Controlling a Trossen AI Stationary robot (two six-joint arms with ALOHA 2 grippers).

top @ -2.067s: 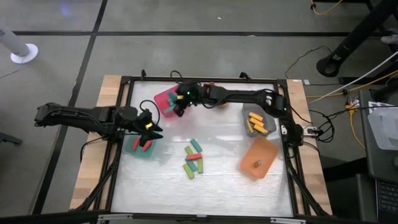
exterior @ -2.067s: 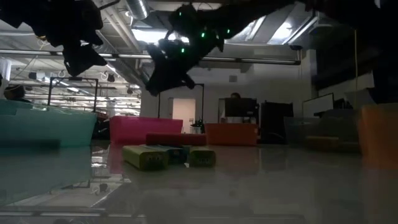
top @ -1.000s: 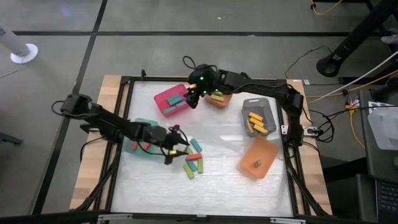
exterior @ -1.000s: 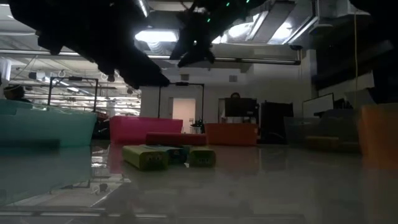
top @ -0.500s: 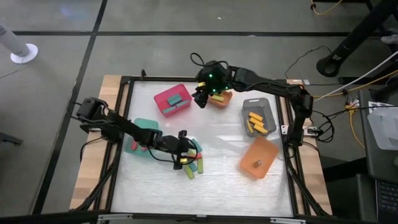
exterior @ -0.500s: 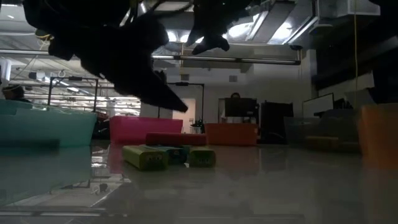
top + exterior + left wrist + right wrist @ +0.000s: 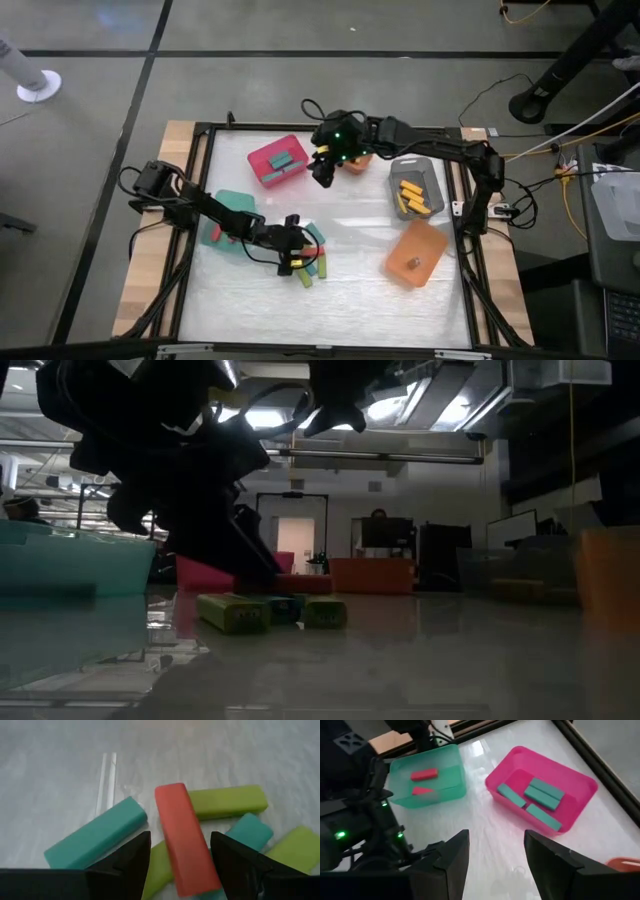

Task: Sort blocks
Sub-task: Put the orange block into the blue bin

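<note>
Left gripper (image 7: 180, 855): jaws wide, straddling the red block (image 7: 186, 846) atop the blocks (image 7: 312, 256) at table centre.
Right gripper (image 7: 322, 172): spread, empty, hovering right of the pink bin (image 7: 277, 162).
Advice: descend squarely, clamp red's long sides, clear the green neighbours.

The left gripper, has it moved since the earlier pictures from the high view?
Yes. The left gripper has left the teal bin and gone toward the table's middle; it now hangs open over the loose blocks.

No text, label, brand, number or sign can be read anywhere here.
</note>
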